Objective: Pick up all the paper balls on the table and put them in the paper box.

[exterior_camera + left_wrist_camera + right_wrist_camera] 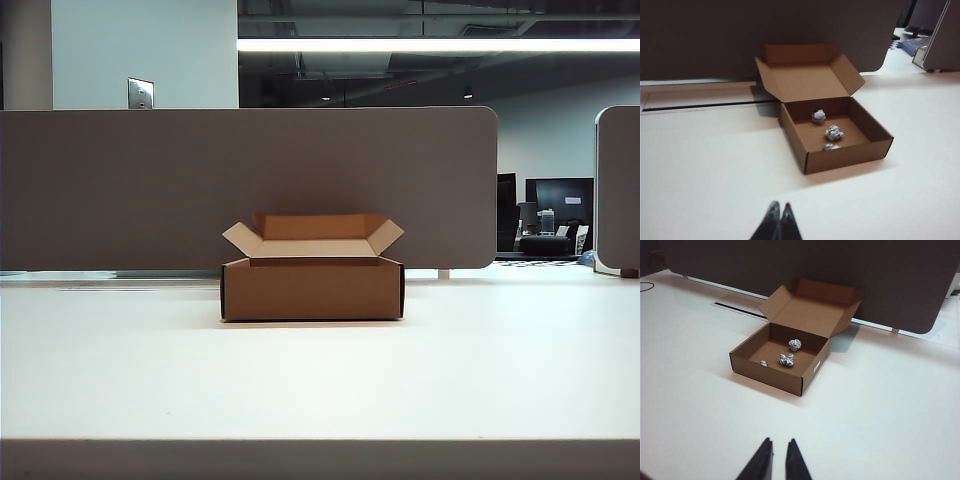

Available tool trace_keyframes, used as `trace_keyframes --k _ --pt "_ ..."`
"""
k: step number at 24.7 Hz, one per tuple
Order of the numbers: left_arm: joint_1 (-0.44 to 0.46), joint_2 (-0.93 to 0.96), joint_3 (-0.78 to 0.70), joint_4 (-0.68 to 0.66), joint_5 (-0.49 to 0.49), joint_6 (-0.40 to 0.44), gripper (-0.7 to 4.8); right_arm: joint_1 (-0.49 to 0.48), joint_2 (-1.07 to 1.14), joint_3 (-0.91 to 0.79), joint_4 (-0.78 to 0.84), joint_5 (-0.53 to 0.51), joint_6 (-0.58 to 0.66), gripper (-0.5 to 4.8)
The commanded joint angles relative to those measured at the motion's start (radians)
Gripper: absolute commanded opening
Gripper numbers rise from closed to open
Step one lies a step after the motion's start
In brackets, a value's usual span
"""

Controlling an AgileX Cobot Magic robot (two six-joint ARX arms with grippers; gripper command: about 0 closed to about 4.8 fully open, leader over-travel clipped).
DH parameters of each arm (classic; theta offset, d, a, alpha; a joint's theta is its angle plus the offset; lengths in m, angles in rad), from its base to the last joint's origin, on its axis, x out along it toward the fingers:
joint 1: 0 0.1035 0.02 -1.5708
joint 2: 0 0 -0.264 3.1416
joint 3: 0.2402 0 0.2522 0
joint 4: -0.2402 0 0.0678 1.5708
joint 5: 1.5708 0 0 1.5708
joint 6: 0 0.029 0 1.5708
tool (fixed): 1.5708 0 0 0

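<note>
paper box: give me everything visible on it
The paper box is a low rectangular tray of plain brown cardboard, open, with its flaps folded outward and the big lid flap leaning back toward the grey partition. It sits flat on the off-white table, near the partition. A small pale label shows on one side wall. Three crumpled paper balls lie on its floor. Neither the left gripper nor the right gripper touches it.

one paper box (312,288), brown cardboard, is set on the off-white table (320,385) near its middle, flaps opened outward and upward. a grey partition panel (130,185) is stood behind it. no arm is seen.
</note>
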Motion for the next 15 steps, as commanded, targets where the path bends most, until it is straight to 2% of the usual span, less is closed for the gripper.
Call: trace_keyframes --k 1,6,7,9,13,15 --pt "-0.001 -0.015 -0.087 0.151 0.014 0.023 -0.04 0.0 -0.061 -0.18 0.232 0.002 -0.007 0.48" --pt "-0.001 -0.015 -0.23 0.333 0.008 0.027 -0.04 -0.001 -0.141 -0.441 0.502 0.019 -0.006 0.15" --pt "-0.001 -0.014 -0.255 0.354 -0.027 0.027 -0.04 -0.001 -0.148 -0.476 0.528 0.034 -0.007 0.09" --pt "-0.001 -0.012 -0.278 0.34 -0.094 0.024 -0.04 -0.001 -0.16 -0.53 0.548 0.045 0.012 0.1" --pt "-0.001 -0.013 -0.282 0.266 -0.122 0.021 -0.03 -0.001 -0.165 -0.599 0.53 0.067 0.035 0.08" --pt "-0.001 -0.013 -0.285 0.271 -0.124 0.041 -0.04 -0.001 -0.167 -0.63 0.54 0.071 0.034 0.08"
